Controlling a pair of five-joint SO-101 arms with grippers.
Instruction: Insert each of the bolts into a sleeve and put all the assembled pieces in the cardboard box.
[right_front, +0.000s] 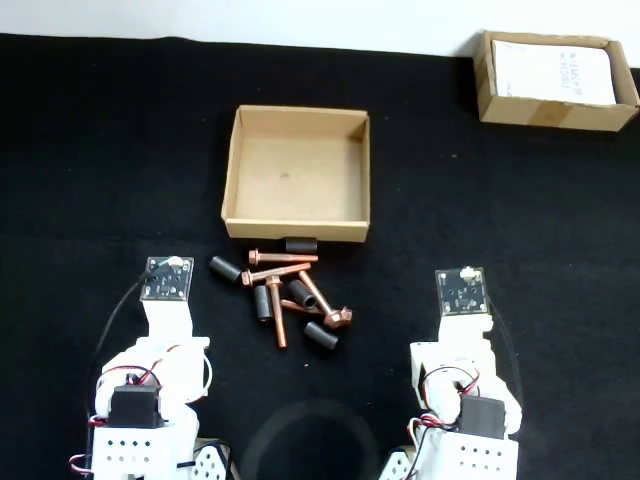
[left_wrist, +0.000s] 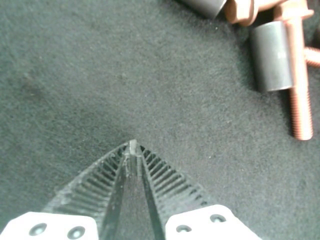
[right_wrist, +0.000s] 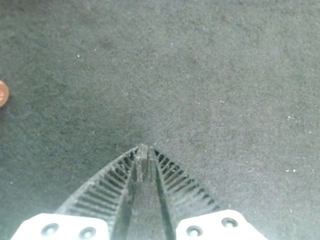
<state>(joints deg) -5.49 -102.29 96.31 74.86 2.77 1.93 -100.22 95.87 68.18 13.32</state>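
Centre of the high view, the open cardboard box (right_front: 296, 231) sits square-on, its brown floor bare. Just below it the copper-coloured bolts (right_front: 283, 257) lie loose in a criss-crossed heap (all flat, heads pointing various ways), with short dark sleeves (right_front: 225, 268) on their sides among and around them. One sleeve (right_front: 301, 244) rests against the box's near wall, another sleeve (right_front: 320, 335) at the heap's lower right edge.

No legible text — indistinct print on sheet (right_front: 555, 72)
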